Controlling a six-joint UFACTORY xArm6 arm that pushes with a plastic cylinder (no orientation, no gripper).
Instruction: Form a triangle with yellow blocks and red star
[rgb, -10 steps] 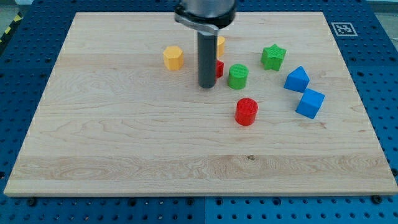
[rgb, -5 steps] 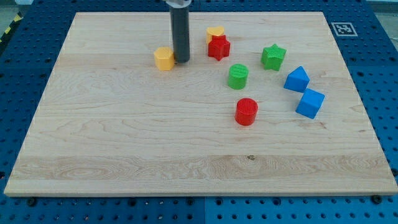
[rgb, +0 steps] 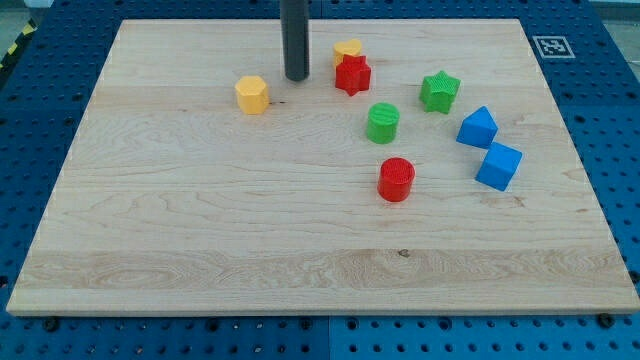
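Observation:
The red star (rgb: 352, 75) lies near the view's top, at the middle. A yellow block (rgb: 348, 50) touches its upper edge; its shape is partly hidden. A yellow hexagonal block (rgb: 252, 95) sits to the left, apart from both. My tip (rgb: 296, 77) is on the board between the yellow hexagonal block and the red star, touching neither.
A green cylinder (rgb: 382, 123) and a red cylinder (rgb: 396, 179) lie below the star. A green star (rgb: 439, 92) and two blue blocks (rgb: 477, 128) (rgb: 498, 166) sit at the view's right. The wooden board (rgb: 200, 230) ends near the top edge.
The yellow hexagonal block has slid left and slightly down. My tip moved up from below the red star, pushed the hexagon, then pulled away from it.

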